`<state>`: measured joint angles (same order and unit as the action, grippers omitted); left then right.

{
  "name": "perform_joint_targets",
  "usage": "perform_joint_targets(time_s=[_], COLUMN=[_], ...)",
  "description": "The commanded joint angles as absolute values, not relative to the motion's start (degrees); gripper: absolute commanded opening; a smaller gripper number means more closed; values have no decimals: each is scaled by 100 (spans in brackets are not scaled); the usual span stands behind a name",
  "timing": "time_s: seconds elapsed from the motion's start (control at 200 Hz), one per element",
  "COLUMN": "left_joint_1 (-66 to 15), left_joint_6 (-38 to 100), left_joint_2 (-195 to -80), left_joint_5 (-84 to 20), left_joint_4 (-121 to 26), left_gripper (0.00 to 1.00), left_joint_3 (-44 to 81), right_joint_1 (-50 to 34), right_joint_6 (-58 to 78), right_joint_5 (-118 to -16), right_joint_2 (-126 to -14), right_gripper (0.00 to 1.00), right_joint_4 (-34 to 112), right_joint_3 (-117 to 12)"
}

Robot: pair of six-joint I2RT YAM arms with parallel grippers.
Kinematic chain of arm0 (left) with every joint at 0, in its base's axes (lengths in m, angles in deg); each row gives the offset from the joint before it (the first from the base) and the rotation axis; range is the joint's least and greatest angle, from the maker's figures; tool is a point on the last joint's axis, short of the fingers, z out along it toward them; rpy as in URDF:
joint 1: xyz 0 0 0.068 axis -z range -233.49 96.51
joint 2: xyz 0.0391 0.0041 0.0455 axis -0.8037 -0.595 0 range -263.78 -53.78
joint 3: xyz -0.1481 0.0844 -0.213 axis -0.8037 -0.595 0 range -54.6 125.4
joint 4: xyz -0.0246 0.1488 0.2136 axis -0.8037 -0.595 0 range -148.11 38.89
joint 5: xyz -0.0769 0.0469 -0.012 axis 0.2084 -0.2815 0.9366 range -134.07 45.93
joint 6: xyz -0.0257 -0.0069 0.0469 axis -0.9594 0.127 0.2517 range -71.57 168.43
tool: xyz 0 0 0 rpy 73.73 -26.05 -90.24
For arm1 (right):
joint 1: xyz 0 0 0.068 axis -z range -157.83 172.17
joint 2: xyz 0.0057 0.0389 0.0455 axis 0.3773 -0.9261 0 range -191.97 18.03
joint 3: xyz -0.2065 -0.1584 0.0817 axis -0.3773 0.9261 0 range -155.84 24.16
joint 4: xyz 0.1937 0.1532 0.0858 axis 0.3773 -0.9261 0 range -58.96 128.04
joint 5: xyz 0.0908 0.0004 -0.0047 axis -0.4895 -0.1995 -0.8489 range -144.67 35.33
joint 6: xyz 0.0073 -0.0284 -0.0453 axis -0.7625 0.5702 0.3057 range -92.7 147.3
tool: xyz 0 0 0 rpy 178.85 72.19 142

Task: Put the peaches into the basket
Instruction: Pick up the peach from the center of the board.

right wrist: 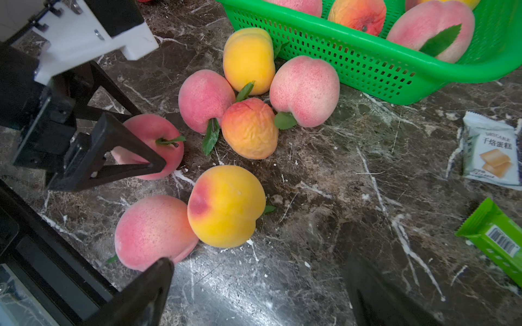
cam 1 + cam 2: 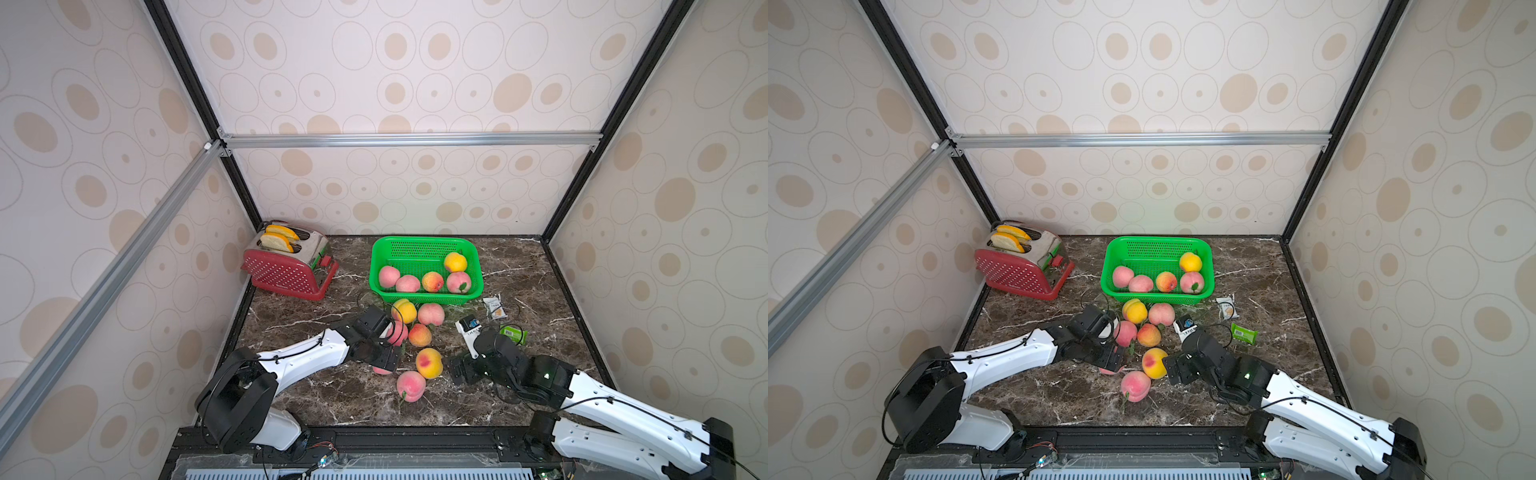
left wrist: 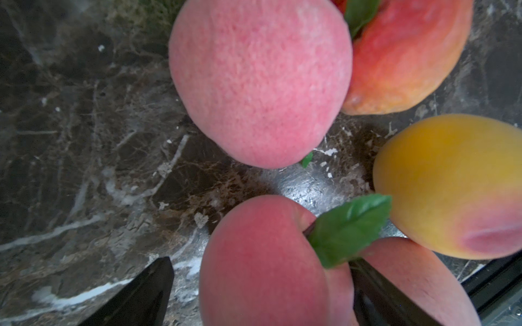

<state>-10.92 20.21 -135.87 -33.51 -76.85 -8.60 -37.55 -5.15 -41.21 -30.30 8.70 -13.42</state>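
Right wrist view catches the loose fruit best: seven peaches (image 1: 250,128) lie on the dark veined marble tabletop (image 1: 324,225), just in front of the bright green perforated plastic basket (image 1: 367,65). Four huddle close by its near wall: a smooth yellow peach (image 1: 248,60), a speckled pink peach (image 1: 304,91), a leafy pink peach (image 1: 206,100) and a wrinkled orange-red peach (image 1: 250,128). Nearer the arms, a yellow peach with a red blush (image 1: 226,206) rests against a rounded pink peach (image 1: 154,232). A stemmed pink peach (image 1: 158,127) lies just beside the huddle. The left gripper (image 1: 149,139) straddles it with black jaws spread wide, not closed on it; whether a finger touches the skin I cannot tell. The right gripper (image 1: 260,261) hangs over bare marble beside the blushed pair, jaws wide too, holding nothing.

In both top views five more peaches sit inside the basket, four in a row along its near wall and a yellow one behind them. To the right lie a white snack packet (image 2: 493,306) and a green wrapper (image 2: 514,332). Far left stands a red-and-silver toaster (image 2: 291,266) with two bread slices (image 2: 276,239) in its slots.
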Motion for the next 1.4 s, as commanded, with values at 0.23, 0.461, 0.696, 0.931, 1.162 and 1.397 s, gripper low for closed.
perform_joint_targets(time_s=[0.23,0.461,0.696,0.931,1.162,1.397], left_joint_1=[-1048,-1043,-1033,-1007,-1007,-1007], left_joint_6=[1952,1900,1857,1847,1839,1838], left_joint_2=[-13548,-13465,-13420,-13438,-13473,-13348], left_joint_5=[-3250,-3249,-3183,-3168,-3183,-3187], left_joint_4=[-7599,-7576,-7563,-7548,-7519,-7647], left_gripper=[91,88,91,85,72,68], left_joint_3=[-803,-942,-1003,-1021,-1022,-948], right_joint_1=[-3801,-3801,-3795,-3799,-3797,-3797], right_joint_6=[-400,-338,-423,-445,-437,-386], right_joint_5=[-3775,-3581,-3585,-3559,-3483,-3452], right_joint_2=[-2759,-2562,-2503,-2448,-2336,-2362], right_gripper=[100,99,100,100,99,99], right_joint_4=[604,489,497,481,405,402], right_joint_3=[-1387,-1398,-1352,-1302,-1333,-1381])
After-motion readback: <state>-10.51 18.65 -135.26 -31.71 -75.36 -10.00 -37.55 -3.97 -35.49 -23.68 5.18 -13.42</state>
